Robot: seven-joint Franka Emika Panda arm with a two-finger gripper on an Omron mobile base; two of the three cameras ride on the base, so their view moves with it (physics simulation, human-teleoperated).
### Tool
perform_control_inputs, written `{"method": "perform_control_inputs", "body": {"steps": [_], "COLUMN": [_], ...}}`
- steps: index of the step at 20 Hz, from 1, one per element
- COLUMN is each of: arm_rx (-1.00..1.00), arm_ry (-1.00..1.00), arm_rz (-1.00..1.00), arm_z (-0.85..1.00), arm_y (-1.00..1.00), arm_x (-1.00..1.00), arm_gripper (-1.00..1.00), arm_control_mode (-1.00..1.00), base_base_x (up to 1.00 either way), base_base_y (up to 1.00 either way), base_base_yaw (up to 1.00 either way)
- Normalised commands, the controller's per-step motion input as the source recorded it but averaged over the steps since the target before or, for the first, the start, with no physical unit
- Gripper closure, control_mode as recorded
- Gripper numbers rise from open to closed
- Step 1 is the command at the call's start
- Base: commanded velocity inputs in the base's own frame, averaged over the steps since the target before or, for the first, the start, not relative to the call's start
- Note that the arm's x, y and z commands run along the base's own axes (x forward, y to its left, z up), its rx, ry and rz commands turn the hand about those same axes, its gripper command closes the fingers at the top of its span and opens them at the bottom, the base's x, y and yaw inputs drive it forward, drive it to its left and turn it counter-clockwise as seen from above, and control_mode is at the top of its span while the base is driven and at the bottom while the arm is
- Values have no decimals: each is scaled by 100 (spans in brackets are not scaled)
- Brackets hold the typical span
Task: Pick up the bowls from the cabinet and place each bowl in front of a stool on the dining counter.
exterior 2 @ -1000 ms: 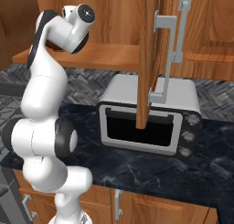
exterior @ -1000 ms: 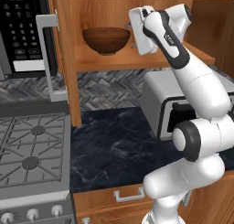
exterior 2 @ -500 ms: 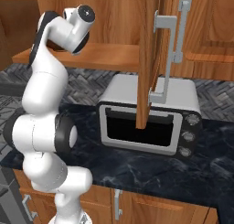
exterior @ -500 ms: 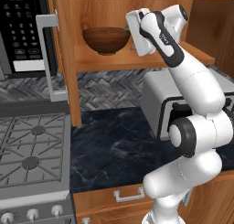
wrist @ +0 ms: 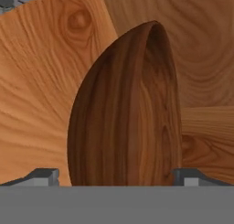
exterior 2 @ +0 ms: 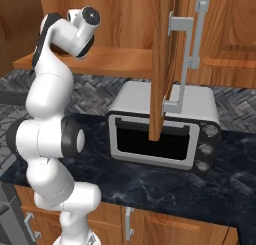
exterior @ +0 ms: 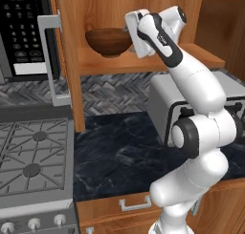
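A dark brown wooden bowl (exterior: 107, 41) sits upright on the lower shelf of the open wall cabinet (exterior: 143, 62). My gripper (exterior: 130, 31) reaches into the cabinet from the right, level with the bowl's right rim. In the hand view the bowl (wrist: 123, 113) looms close and rolled on its side. The gripper (wrist: 116, 175) is open there, with its fingertips (wrist: 43, 175) standing wide on either side of the bowl and not pressing on it. The dining counter and stools are out of view.
The cabinet's open door (exterior 2: 161, 64) with its silver bar handle (exterior 2: 192, 54) hangs over a silver toaster oven (exterior 2: 165, 131). A black microwave (exterior: 24, 32) is left of the cabinet, above a gas stove (exterior: 28, 161). Black marble countertop (exterior: 119, 152) lies below.
The hand has moved left along the shelf, closer to the wooden bowl. Its jaws have stayed open and the bowl has shifted slightly left.
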Motion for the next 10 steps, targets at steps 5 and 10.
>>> {"method": "perform_control_inputs", "body": {"steps": [5, 10], "arm_rx": [0, 0], "arm_ry": [0, 0], "arm_rz": [0, 0], "arm_z": [0, 0], "arm_y": [8, 15], "arm_x": [20, 12], "arm_gripper": [-100, 100], "arm_control_mode": [-100, -100], "base_base_x": [0, 0], "base_base_y": [0, 0], "base_base_yaw": [0, 0]}}
